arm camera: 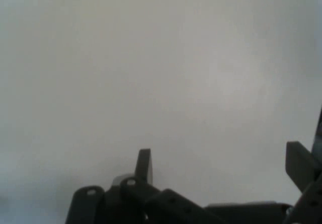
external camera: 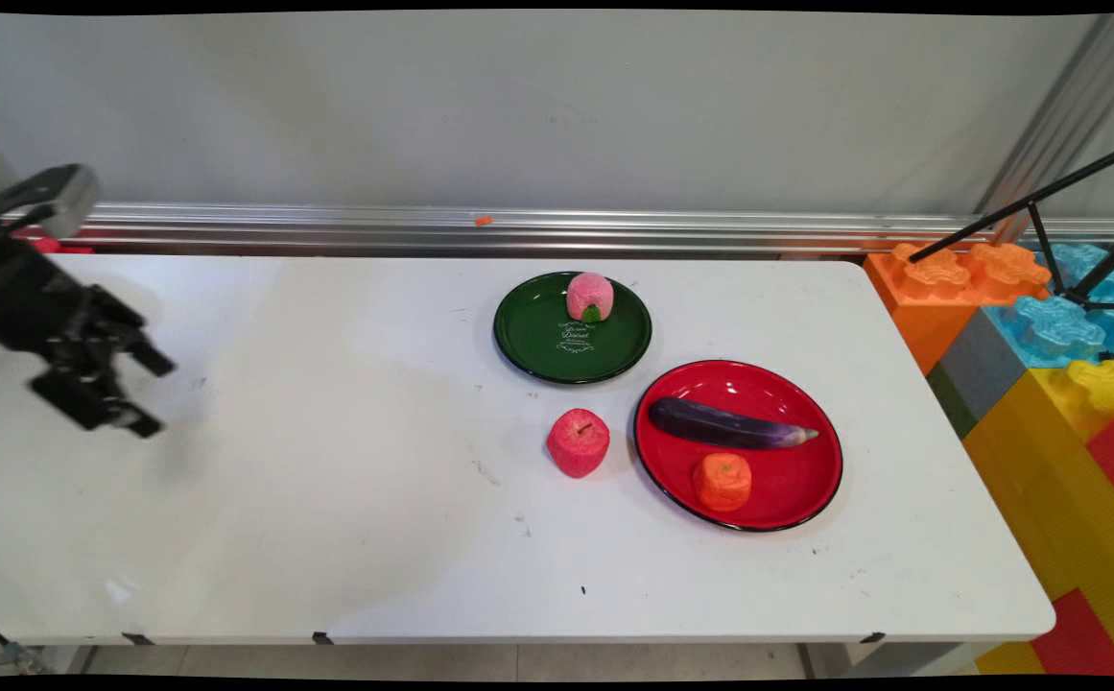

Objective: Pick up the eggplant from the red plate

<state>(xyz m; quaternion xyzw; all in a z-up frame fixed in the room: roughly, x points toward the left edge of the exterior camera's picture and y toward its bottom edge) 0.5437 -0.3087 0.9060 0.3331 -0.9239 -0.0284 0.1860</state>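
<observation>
Tool (external camera: 155, 393) spread, empty, aimed rightward

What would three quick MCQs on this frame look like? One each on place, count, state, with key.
1. Where is the red apple?
A. on the green plate
B. on the bare table, left of the red plate
C. in the gripper

2. How many items lie on the red plate?
A. one
B. two
C. three

3. What state is the gripper in?
A. open, holding nothing
B. shut on the peach
C. shut on the eggplant

Key: B, it stands on the white table beside the plate's rim; B, the eggplant and the orange; A, its fingers stand apart over bare table, far left.
</observation>
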